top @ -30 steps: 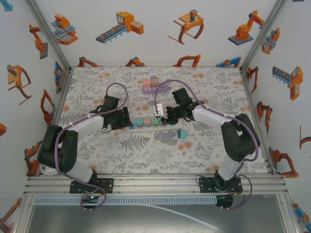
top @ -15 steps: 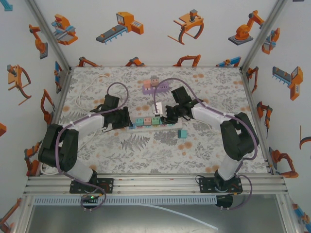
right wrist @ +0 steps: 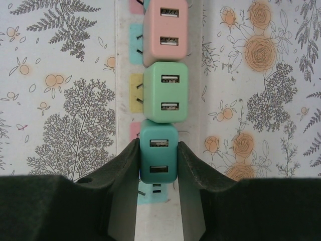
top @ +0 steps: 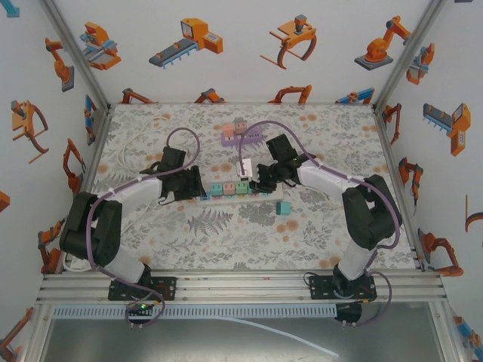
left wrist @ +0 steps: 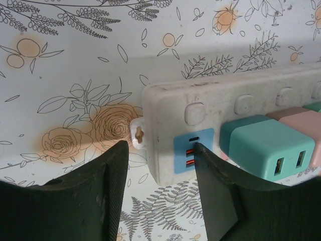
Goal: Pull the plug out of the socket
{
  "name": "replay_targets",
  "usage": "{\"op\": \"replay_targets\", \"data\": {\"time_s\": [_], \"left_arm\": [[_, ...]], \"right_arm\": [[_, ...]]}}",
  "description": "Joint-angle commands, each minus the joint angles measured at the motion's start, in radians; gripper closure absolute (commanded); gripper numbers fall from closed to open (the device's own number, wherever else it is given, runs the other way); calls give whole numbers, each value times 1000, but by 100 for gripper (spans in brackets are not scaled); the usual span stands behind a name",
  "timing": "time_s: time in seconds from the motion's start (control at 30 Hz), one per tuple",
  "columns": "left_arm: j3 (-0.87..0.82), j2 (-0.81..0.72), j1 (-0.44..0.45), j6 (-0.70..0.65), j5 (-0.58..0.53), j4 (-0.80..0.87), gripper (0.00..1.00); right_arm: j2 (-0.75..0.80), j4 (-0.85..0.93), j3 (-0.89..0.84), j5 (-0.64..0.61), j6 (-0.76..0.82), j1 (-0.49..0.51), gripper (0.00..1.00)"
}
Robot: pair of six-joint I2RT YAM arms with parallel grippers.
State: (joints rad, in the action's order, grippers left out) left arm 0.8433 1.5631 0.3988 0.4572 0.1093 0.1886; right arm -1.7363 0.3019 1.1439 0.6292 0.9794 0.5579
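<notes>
A white power strip (top: 226, 197) lies across the middle of the table with several coloured plugs in it. In the right wrist view a teal plug (right wrist: 158, 155) sits nearest on the strip (right wrist: 124, 75). My right gripper (right wrist: 157, 150) is shut on it, one pad against each side. Beyond it stand a green plug (right wrist: 165, 93) and a pink plug (right wrist: 165, 27). My left gripper (left wrist: 160, 155) is open at the strip's left end (left wrist: 165, 110). Its right finger (left wrist: 215, 186) touches the blue socket face (left wrist: 186, 150), and another teal plug (left wrist: 271, 145) stands beside it.
A loose teal plug (top: 283, 207) lies on the table in front of the strip's right end. A purple block with small pieces (top: 241, 134) sits towards the back. A white cable (top: 136, 143) curls at the back left. Walls enclose the table on three sides.
The right gripper has stayed in place over the strip. The left arm has not moved.
</notes>
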Motion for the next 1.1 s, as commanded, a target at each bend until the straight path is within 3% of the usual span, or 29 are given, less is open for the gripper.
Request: {"op": "replay_targets", "data": {"time_s": [0.0,0.7,0.8,1.07], "left_arm": [[-19,49,-3,-53,-101,102,47],[-13,32,-3,-63,-86,90,47],[-2,-7,-2,-62,-66,91,47],[78,-147,-4,-74,-22,113,43]], "right_arm": [[49,-9,45,46,-13,4,91],[158,-85,-17,58,-149,-22,96],[204,-139,-38,30,-295,-22,95],[404,-251,-119,-310,-1063,-21,96]]}}
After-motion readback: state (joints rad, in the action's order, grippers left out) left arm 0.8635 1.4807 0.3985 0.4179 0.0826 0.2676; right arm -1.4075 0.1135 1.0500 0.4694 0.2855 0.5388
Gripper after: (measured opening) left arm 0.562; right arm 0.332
